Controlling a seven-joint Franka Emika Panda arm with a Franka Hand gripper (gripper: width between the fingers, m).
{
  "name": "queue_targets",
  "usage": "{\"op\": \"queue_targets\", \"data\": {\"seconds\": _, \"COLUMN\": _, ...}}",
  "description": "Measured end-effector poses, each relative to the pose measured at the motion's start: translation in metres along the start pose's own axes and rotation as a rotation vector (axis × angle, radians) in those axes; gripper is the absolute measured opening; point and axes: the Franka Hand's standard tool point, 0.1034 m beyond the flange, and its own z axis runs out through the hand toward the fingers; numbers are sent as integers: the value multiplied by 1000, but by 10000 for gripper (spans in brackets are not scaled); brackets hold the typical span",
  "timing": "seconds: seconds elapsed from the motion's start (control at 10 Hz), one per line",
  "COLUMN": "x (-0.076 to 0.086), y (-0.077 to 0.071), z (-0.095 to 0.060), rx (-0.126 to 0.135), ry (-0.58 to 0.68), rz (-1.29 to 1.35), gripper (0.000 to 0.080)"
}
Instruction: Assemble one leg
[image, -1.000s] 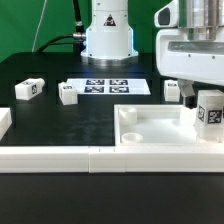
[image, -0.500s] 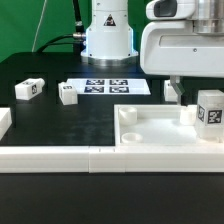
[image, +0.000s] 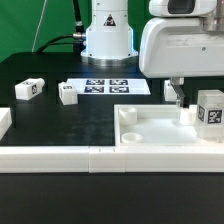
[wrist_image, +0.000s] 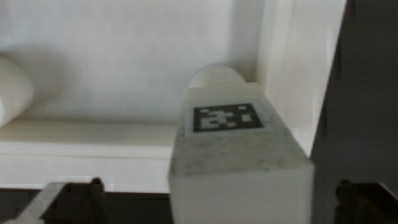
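A white leg (image: 209, 110) with a square tag stands upright on the right end of the large white tray (image: 150, 137). In the wrist view this leg (wrist_image: 231, 140) sits between my two dark fingertips (wrist_image: 80, 196) with a gap on each side. My gripper (image: 186, 84) is open and hovers just above and behind the leg, holding nothing. Two more legs (image: 28, 89) (image: 68, 95) lie on the black table at the exterior view's left. Another leg (image: 172, 93) is partly hidden behind my gripper.
The marker board (image: 108, 87) lies flat at the table's middle back. The robot base (image: 107, 35) stands behind it. A low white wall (image: 50, 158) runs along the front, with a block (image: 4, 122) at the exterior view's left edge.
My gripper has moved from the far right toward the exterior view's left and now looms larger in the picture. The leg on the tray has stayed upright in place.
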Motion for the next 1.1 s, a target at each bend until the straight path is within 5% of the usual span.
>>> {"op": "queue_targets", "data": {"seconds": 0.2, "x": 0, "y": 0, "z": 0, "rx": 0, "ry": 0, "rz": 10, "gripper": 399}}
{"op": "queue_targets", "data": {"seconds": 0.3, "x": 0, "y": 0, "z": 0, "rx": 0, "ry": -1, "rz": 27, "gripper": 399}}
{"op": "queue_targets", "data": {"seconds": 0.4, "x": 0, "y": 0, "z": 1, "rx": 0, "ry": -1, "rz": 27, "gripper": 291}}
{"op": "queue_targets", "data": {"seconds": 1.1, "x": -3, "y": 1, "z": 3, "rx": 3, "ry": -9, "rz": 816, "gripper": 291}}
